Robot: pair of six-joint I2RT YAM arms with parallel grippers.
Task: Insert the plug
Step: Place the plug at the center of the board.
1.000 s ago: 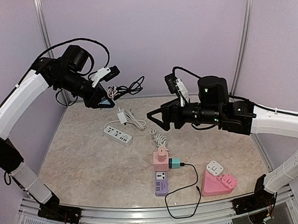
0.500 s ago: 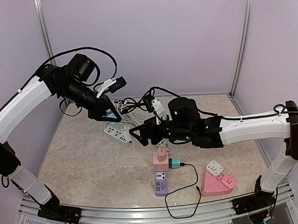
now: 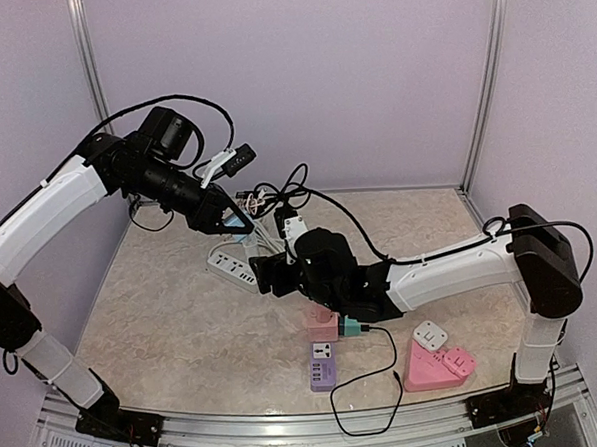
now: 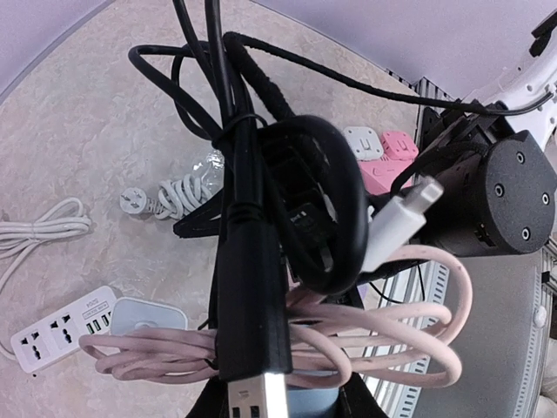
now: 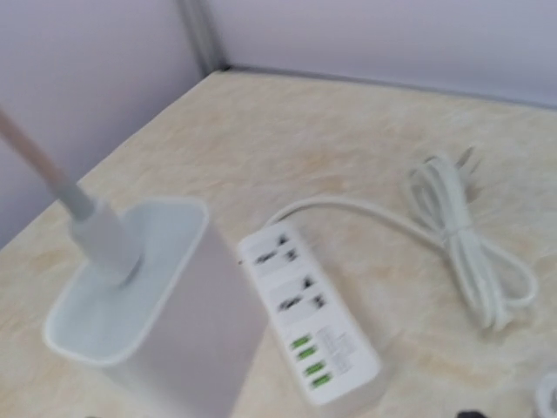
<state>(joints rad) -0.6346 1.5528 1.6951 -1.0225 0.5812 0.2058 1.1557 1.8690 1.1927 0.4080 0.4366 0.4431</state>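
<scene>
My left gripper [image 3: 230, 220] is shut on a light blue block with a tangled bundle of black and pink cables [image 4: 287, 261], held above the back left of the table. A black USB plug [image 4: 252, 383] and a white connector [image 4: 396, 222] stick out of the bundle. A white charger block [image 5: 148, 313] hangs from the pink cable [image 5: 48, 170], well above the table. The white power strip [image 3: 233, 269] lies below it and also shows in the right wrist view [image 5: 309, 309]. My right gripper [image 3: 264, 276] is beside the hanging charger, jaws apart and empty; its fingers are outside its own view.
A pink adapter [image 3: 324, 320] with a teal plug [image 3: 352, 327] sits on a purple strip [image 3: 322, 365] at the front centre. A pink triangular socket [image 3: 438, 364] and a white adapter [image 3: 429, 335] lie front right. The strip's white cord [image 5: 470, 248] is coiled behind it.
My right arm has swung left and down, from mid-table to the hanging charger. My left gripper has moved slightly right and lower with the bundle.
</scene>
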